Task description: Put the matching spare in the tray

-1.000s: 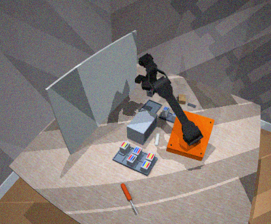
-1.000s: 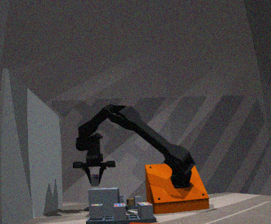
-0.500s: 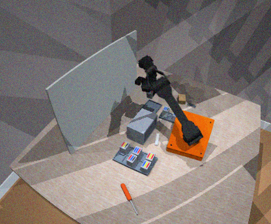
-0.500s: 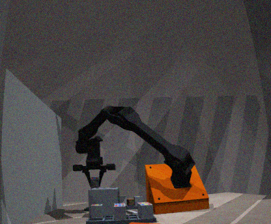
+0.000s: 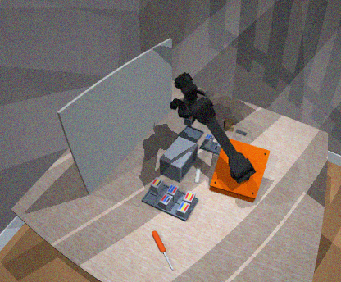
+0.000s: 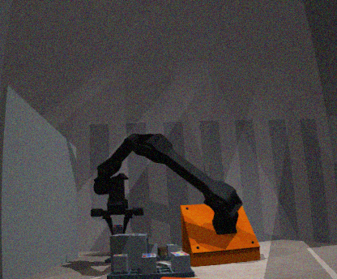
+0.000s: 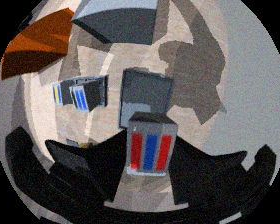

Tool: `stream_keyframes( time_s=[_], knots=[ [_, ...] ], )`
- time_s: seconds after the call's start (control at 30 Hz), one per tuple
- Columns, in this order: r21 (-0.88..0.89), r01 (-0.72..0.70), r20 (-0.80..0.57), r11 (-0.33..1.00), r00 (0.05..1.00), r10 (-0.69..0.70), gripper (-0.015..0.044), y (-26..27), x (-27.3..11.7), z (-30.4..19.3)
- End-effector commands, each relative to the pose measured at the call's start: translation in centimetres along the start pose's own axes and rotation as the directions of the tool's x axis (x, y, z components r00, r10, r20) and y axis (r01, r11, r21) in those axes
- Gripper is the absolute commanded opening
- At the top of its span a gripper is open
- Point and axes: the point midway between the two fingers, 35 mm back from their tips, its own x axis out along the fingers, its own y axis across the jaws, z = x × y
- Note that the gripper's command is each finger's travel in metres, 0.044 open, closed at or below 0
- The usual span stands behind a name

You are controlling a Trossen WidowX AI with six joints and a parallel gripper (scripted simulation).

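My gripper (image 5: 188, 120) (image 6: 118, 230) is shut on a small grey spare (image 7: 152, 152) with red, blue and red stripes. It holds the spare raised, with the fingers pointing down. The shallow dark grey tray (image 5: 192, 134) (image 7: 147, 90) is empty where it shows; the spare hides its near edge in the wrist view. The spare hangs above or just beside that edge; I cannot tell which exactly. A large grey box (image 5: 179, 157) (image 6: 128, 247) stands beside the tray, and no code shows on its visible faces. Several striped spares stand on a dark rack (image 5: 173, 210).
A smaller rack (image 5: 209, 148) (image 7: 104, 90) with two striped spares lies beside the tray. A tall pale panel (image 5: 118, 111) (image 6: 36, 182) stands behind the box. The orange arm base (image 5: 255, 164) (image 6: 218, 239), a white piece (image 5: 197, 175), a brown block (image 5: 229, 124) and a screwdriver (image 5: 158, 242) are also there.
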Motion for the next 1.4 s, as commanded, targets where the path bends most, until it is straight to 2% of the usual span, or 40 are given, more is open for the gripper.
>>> stream_keyframes(
  time_s=[0.0, 1.37],
  knots=[
    [0.006, 0.001, 0.005, 1.0, 1.0, -0.001, 0.0, 0.1, 0.4, 0.1],
    [0.006, 0.001, 0.008, 1.0, 1.0, -0.001, 0.0, 0.3, 3.9, 0.3]
  ],
)
